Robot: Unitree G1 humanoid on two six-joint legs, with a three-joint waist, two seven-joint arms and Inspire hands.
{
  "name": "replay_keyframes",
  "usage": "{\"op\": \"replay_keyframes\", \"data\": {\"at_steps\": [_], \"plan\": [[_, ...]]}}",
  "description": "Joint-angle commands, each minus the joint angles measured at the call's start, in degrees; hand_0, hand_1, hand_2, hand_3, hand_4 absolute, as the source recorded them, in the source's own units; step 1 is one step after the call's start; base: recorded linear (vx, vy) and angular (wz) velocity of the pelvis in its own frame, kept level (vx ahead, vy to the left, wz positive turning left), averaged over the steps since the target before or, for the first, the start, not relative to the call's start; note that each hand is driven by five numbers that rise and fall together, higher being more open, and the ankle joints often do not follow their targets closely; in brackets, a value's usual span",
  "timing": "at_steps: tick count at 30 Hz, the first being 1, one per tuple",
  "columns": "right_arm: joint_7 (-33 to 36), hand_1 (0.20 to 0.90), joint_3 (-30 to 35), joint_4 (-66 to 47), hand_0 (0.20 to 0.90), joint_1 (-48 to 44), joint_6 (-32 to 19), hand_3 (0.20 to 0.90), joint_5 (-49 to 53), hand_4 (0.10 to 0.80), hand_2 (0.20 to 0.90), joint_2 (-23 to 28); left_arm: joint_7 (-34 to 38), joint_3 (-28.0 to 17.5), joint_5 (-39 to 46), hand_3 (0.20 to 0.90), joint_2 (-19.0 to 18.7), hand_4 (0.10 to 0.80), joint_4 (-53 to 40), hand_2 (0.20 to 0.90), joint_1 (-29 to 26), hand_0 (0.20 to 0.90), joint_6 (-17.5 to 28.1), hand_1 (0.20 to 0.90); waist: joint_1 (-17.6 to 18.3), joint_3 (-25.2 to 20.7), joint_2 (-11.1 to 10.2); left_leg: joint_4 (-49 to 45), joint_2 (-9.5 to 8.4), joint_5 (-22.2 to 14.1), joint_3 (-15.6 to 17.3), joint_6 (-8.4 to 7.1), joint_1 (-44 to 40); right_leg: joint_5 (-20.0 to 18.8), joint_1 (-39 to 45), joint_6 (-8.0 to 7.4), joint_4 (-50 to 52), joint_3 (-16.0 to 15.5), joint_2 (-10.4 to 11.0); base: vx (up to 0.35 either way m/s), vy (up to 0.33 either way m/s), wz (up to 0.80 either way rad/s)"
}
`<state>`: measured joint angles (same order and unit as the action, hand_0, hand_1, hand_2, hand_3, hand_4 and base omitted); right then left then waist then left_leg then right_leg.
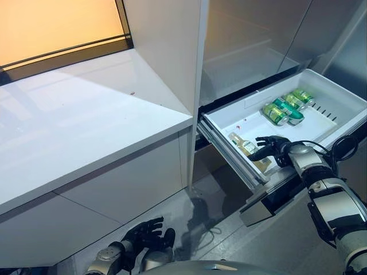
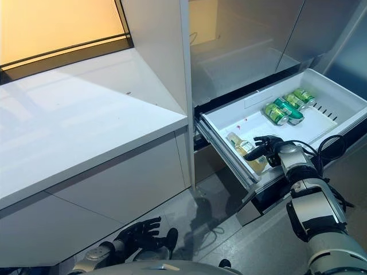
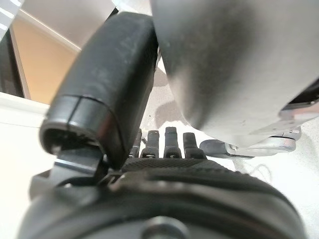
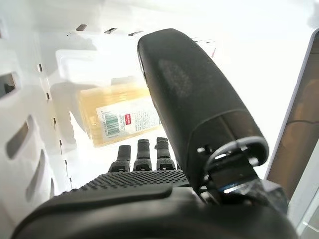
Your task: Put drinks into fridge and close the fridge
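The white fridge drawer is pulled out at the right. Several green cans lie side by side at its back. A bottle of pale yellow drink lies on its side along the drawer's left side wall. My right hand hovers inside the drawer just beside the bottle, open, fingers straight. In the right wrist view the bottle lies past the fingertips, not held. My left hand is held in front of my body, open and holding nothing.
A white counter with cabinet fronts fills the left. Above the drawer is the fridge's grey closed front. The drawer's own darker front juts out under the white bin.
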<state>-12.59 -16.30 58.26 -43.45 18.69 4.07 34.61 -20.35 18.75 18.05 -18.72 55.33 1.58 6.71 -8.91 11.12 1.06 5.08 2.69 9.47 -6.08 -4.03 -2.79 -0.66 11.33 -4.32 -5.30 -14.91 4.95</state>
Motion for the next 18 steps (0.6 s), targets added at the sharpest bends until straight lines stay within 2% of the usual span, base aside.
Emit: {"op": "replay_keyframes", "data": {"at_steps": [1,3,6,8,12,18], "plan": [[17.5,0.9,-0.9,-12.9,0.9,-3.9,-7.8,0.9,7.0,0.8,0.9,5.6,0.2,1.8,-0.7,0.9,-0.2,0.8,2.4,0.9,-0.5,0.9,0.7,0.9,1.7,-2.0,-1.8,-0.1,-1.82,-6.9,5.7,1.84,-3.4,-0.8,-3.6,3.02,1.2,4.0,-3.2,-0.047,-0.002,-0.05],[29.4,0.9,2.8,-21.8,0.9,-3.2,-14.3,0.9,8.3,0.8,0.9,5.0,0.6,1.1,-1.0,0.9,-0.1,0.8,3.3,0.9,-0.2,0.9,0.9,0.9,2.3,-1.9,-1.8,-0.1,-1.67,-7.1,6.2,1.95,-3.5,-0.6,-3.8,2.97,1.4,4.4,-3.4,-0.037,-0.001,-0.04],[43.0,0.9,9.2,-28.9,0.9,-1.1,-27.0,0.9,4.7,0.8,0.9,3.3,1.4,1.2,-1.1,0.9,1.0,0.8,5.6,0.9,0.0,0.9,2.1,0.9,3.0,-2.3,-1.6,-0.2,-1.75,-7.7,6.7,2.21,-3.6,-0.4,-4.0,2.68,1.3,5.0,-3.5,-0.027,0.007,-0.1],[49.5,0.9,12.4,-30.6,0.9,0.0,-33.1,0.9,2.4,0.8,0.9,3.1,1.5,1.7,-0.8,0.9,1.5,0.8,6.9,0.9,0.2,0.9,2.7,0.9,3.4,-2.6,-1.3,-0.1,-1.85,-8.1,7.1,2.34,-3.8,-0.4,-3.9,2.48,1.1,5.2,-3.5,-0.016,0.022,-0.17],[54.1,0.9,17.4,-32.6,0.9,2.7,-40.2,0.9,3.9,0.8,0.9,4.0,0.8,2.1,-0.7,0.9,1.9,0.8,8.4,0.9,0.2,0.9,3.2,0.9,4.6,-3.5,-1.2,-0.1,-1.98,-8.7,8.1,2.49,-4.2,-0.4,-3.8,2.23,0.8,6.0,-3.5,-0.003,0.028,-0.08],[52.7,0.9,21.6,-30.2,0.9,7.0,-42.5,0.9,13.6,0.8,0.9,4.7,0.4,3.0,-1.3,0.9,2.1,0.8,8.1,0.9,-0.9,0.9,2.2,0.9,6.6,-4.2,-1.4,-0.2,-1.94,-9.5,9.5,2.57,-4.9,-0.5,-3.9,1.95,0.7,7.7,-3.4,0.01,0.002,-0.24]]}}
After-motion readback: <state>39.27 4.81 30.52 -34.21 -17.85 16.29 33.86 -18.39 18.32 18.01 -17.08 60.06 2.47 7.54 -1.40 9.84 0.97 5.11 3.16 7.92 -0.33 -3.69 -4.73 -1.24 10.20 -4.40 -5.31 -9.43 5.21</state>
